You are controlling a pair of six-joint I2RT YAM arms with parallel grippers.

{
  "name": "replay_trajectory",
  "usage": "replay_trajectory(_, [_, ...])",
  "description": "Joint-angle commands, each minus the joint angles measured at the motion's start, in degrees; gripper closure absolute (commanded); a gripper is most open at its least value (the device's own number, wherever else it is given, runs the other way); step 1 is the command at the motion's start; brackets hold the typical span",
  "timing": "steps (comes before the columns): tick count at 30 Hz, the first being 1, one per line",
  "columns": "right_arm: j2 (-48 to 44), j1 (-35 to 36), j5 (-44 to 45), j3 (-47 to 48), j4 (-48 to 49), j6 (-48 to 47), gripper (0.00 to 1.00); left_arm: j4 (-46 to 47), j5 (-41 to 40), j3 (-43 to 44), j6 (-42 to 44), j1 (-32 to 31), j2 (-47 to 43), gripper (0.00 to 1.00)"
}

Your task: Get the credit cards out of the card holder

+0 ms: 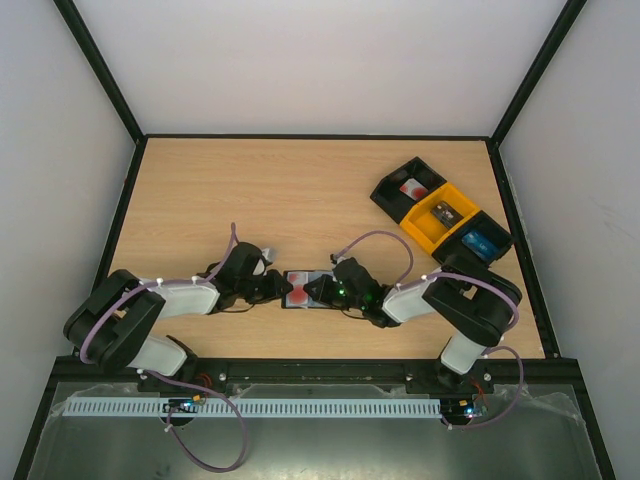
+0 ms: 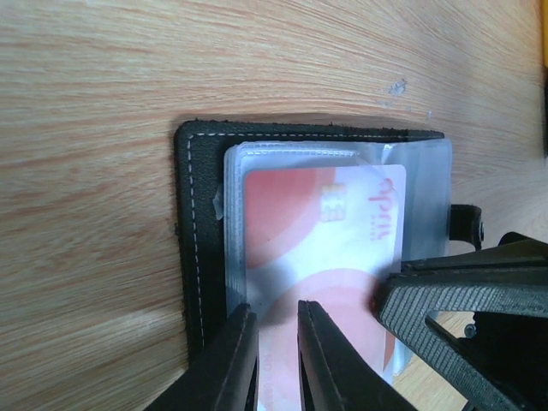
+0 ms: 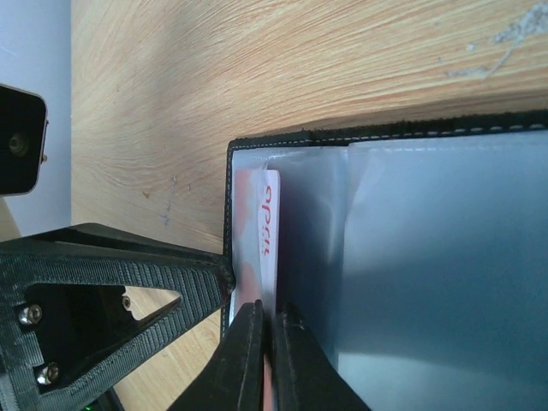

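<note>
Closest to the right wrist camera, the right gripper [image 3: 267, 312] has its black jaws pressed together on the near edge of a credit card [image 3: 267, 218], a pale card with red lettering and a red patch. The card sits at the left end of the open card holder [image 3: 229, 214], just inside its stitched black border. Beside it, the grey-blue clear sleeves [image 3: 428, 257] spread away to the right. In the left wrist view, the left gripper [image 2: 276, 310] has its jaws only a narrow slit apart, open over the near edge of the sleeve stack, where the card's large red mark shows through the plastic. The two grippers come in from opposite sides, their tips close together over the holder. From above, the holder lies flat on the wooden table [image 1: 300, 190], near its front edge and between the two arms. A row of black and yellow bins [image 1: 440, 215] stands well apart, toward the far right corner.
</note>
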Motion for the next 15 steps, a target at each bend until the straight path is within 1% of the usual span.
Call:
replay_trajectory(1, [-1.29, 0.33, -0.93, -0.48, 1.55, 0.52, 0.92, -4.33, -3.06, -0.94, 0.76, 0.44, 0.84, 0.83])
replay_trajectory(4, [-1.31, 0.40, -1.36, -0.28, 2.00, 0.80, 0.91, -4.52, -3.10, -0.95, 0.90, 0.38, 1.18, 0.83])
replay_trajectory(8, [-1.84, 0.38, -1.11, -0.69, 3.01, 1.25, 0.97, -4.49, -3.14, -1.16, 0.99, 0.43, 1.56, 0.83])
replay_trajectory(11, [-2.30, 0.34, -0.99, -0.84, 2.94, 1.21, 0.98, -4.48, -3.31, -1.27, 0.99, 0.38, 1.59, 0.84])
replay_trajectory(13, [-2.49, 0.29, -0.86, -0.93, 2.94, 1.25, 0.96, -4.56, -3.46, -1.32, 0.94, 0.42, 1.56, 0.85])
replay_trajectory(15, [-2.49, 0.30, -0.88, -1.06, 2.89, 1.55, 0.92, -4.57, -3.57, -1.40, 0.89, 0.46, 1.61, 0.86])
